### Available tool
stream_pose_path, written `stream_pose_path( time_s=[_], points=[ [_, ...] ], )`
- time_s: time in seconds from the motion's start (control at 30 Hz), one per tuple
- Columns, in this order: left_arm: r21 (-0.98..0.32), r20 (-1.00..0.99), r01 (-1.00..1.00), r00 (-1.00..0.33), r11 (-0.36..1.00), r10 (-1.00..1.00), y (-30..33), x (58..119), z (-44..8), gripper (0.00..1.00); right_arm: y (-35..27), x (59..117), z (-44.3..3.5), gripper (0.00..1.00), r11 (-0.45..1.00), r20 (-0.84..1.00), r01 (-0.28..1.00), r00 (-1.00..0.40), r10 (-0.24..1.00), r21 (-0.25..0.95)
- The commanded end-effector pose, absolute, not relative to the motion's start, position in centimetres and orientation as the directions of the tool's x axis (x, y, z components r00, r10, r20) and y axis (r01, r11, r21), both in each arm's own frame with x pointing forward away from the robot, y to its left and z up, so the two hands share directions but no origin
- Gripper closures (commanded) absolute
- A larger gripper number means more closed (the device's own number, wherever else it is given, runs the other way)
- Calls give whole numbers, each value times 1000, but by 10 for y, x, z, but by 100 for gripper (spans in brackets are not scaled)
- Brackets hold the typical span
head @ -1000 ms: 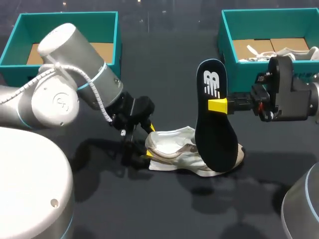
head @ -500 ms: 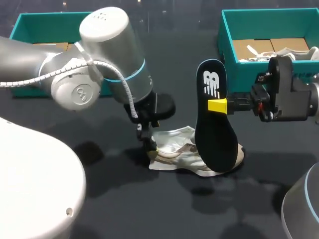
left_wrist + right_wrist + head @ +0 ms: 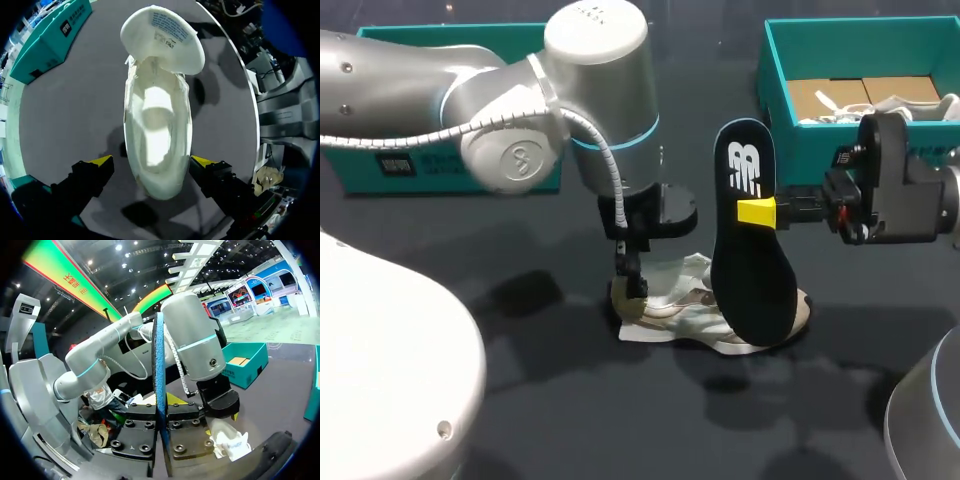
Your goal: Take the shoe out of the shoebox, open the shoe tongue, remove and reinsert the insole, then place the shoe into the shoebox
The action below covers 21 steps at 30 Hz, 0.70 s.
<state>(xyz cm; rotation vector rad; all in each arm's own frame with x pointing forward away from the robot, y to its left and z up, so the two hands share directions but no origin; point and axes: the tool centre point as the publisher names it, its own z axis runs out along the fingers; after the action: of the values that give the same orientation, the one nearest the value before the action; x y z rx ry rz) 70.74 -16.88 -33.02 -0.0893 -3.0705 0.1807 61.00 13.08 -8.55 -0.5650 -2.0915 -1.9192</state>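
Shoe (image 3: pixel 672 300): out of shoebox (image 3: pixel 772 70), on table, tongue folded open | insole (image 3: pixel 752 275): removed, upright, clamped by right gripper (image 3: pixel 760 212) | left gripper (image 3: pixel 151 161): spread, straddling heel, apparently untouching | outstanding: reinsert insole, rebox shoe.

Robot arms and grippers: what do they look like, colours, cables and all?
The left arm and right arm are thick, rounded silver-grey tubes with light blue joint rings. A coiled white cable runs along the left one. The left gripper and right gripper are black and boxy, with bright yellow fingertips.
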Motion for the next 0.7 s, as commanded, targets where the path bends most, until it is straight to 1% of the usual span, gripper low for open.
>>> stream_pose_path(
  time_s=[0.03,0.17,0.47,0.7],
  points=[
    [-106,43,59,-997,993,63,-180,706,-315,0,133,611,-86,100,59,432,440,-895,116,896],
    [-114,57,45,-997,992,52,-199,720,-311,0,133,611,-86,100,59,432,440,-895,116,896],
    [-114,57,45,-997,992,52,-199,720,-311,0,133,611,-86,100,59,432,440,-895,116,896],
    [-143,-16,12,-1000,990,9,-221,733,-328,0,133,611,-86,100,59,432,440,-895,116,896]
  ],
)
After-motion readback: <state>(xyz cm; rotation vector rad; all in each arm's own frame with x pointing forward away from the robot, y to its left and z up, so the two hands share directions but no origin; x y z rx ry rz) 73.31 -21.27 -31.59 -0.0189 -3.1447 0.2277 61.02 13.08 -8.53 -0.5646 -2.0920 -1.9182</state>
